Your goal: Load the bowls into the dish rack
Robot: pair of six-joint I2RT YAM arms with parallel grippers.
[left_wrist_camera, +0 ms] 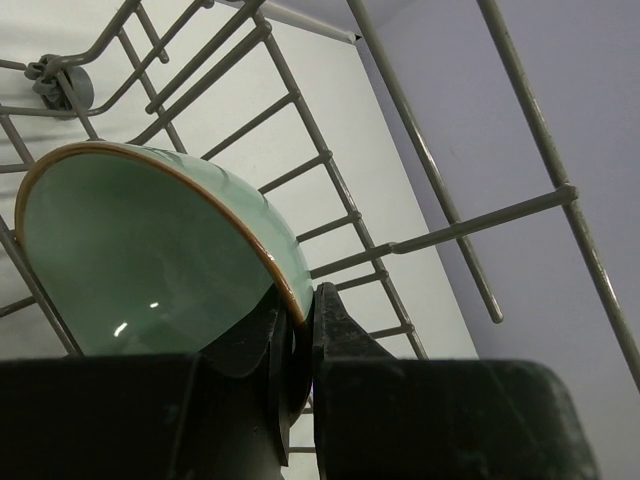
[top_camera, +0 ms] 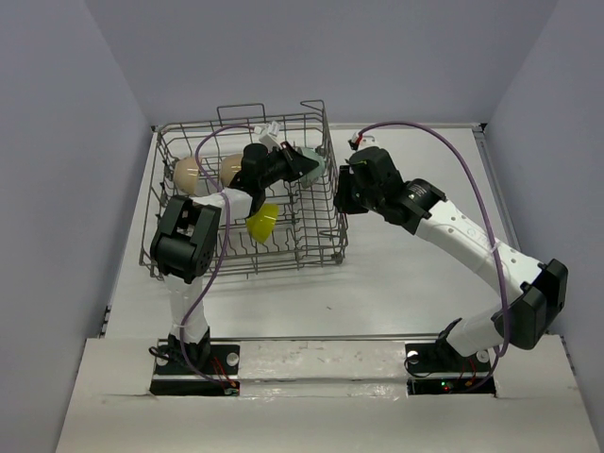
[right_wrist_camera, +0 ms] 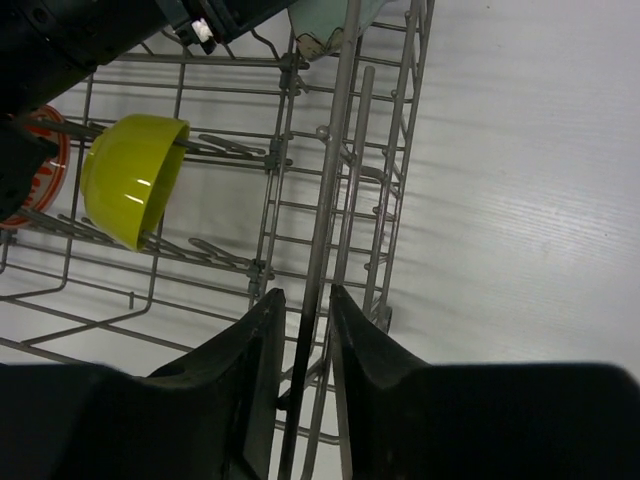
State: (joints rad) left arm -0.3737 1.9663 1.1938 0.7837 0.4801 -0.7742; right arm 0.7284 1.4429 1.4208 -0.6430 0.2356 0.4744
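Bowls stand in the rack [top_camera: 283, 262] as follows: the green bowl [left_wrist_camera: 150, 260] is at the far right corner, tipped on edge with its hollow toward the left wrist camera; whether it rests on the tines cannot be told. The left gripper [left_wrist_camera: 297, 325] pinches this bowl's brown rim, one finger inside the bowl and one outside, pressed tight on the wall. The yellow bowl [right_wrist_camera: 130, 190] lies tilted on its side among the tines near the middle of the rack, toward the near side; the two cream bowls [top_camera: 187, 172] sit side by side at the far left, apart from the yellow one. The red bowl [right_wrist_camera: 40, 170] shows only as a patterned edge to the left of the yellow bowl, mostly hidden behind the left arm [top_camera: 189, 236].

The left arm reaches over the near left of the rack and across it to the green bowl. The right gripper [right_wrist_camera: 305, 295] is at the right wall of the rack; its fingers straddle the wall's top rail with a narrow gap, and whether they clamp the rail cannot be told. The rack rests on the white table [top_camera: 406, 274].
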